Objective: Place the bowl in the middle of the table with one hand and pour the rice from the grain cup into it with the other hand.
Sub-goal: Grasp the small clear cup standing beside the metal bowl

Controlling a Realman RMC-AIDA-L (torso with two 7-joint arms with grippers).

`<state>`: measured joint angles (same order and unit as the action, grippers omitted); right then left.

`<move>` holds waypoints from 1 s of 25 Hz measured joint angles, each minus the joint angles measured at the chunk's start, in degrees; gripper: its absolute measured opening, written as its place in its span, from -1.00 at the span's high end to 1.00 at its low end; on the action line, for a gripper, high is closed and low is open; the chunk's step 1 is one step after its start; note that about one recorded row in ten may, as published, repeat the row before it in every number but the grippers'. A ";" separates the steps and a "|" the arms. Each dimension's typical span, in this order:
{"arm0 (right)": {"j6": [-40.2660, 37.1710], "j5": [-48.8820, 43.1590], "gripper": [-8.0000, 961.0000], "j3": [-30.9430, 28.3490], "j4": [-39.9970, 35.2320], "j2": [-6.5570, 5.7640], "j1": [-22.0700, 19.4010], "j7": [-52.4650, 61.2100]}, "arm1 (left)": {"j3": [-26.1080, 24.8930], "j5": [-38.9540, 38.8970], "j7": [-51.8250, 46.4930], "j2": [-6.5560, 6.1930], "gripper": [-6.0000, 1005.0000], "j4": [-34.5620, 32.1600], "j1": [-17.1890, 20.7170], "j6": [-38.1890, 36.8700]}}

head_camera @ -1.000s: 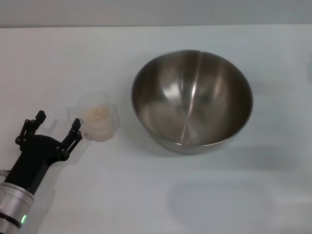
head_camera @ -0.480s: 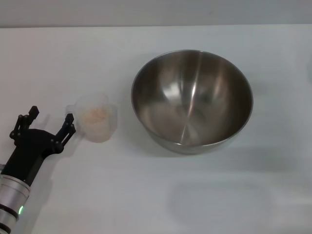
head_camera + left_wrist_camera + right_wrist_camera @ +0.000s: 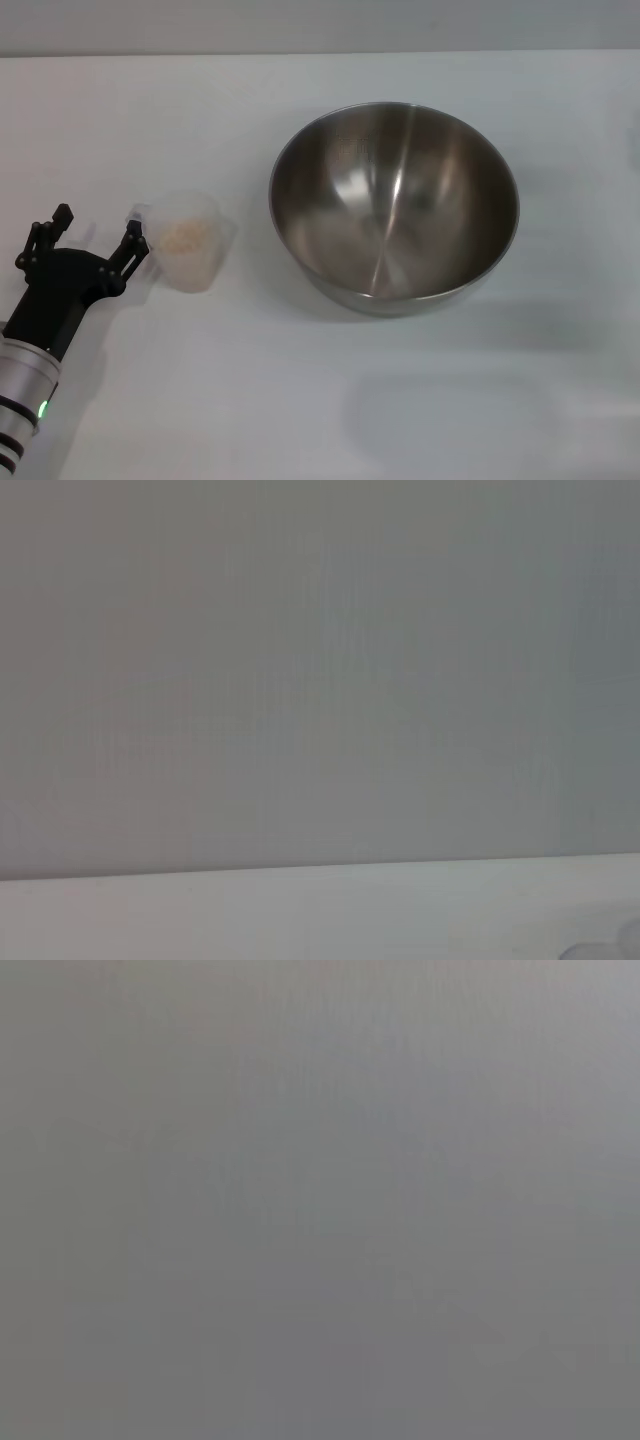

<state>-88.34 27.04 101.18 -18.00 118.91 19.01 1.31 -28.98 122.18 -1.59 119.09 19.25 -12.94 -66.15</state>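
Note:
The steel bowl stands empty near the middle of the white table in the head view. The clear grain cup stands to its left and leans a little, with rice inside. My left gripper is open at the table's left. Its nearer fingertip is against the cup's handle side, and the cup is not between the fingers. The right gripper is out of view. The left wrist view shows a grey wall, a strip of table and a bit of the clear cup at the lower right corner; the right wrist view shows plain grey.
The table's far edge meets a grey wall at the top of the head view. Bare tabletop lies in front of the bowl and the cup.
My left gripper has drawn back to the left and stayed open. The grain cup has shifted a little left with it and now leans.

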 joint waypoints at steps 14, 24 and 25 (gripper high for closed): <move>0.23 -0.06 0.00 0.18 0.00 0.00 0.07 0.14 | 0.18 0.08 -0.28 0.00 -0.55 0.77 -0.66 0.26; 0.46 -0.06 0.00 0.42 -0.10 0.00 0.44 0.18 | -0.18 -0.01 -0.41 0.00 -0.54 1.43 -1.74 2.73; 0.46 -0.06 0.00 0.42 -0.16 0.00 0.44 0.18 | -0.18 -0.02 -0.41 0.00 -0.54 1.43 -1.76 2.89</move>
<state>-87.88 26.98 101.60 -18.16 118.91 19.44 1.49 -29.17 122.16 -2.00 119.09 20.68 -14.70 -63.26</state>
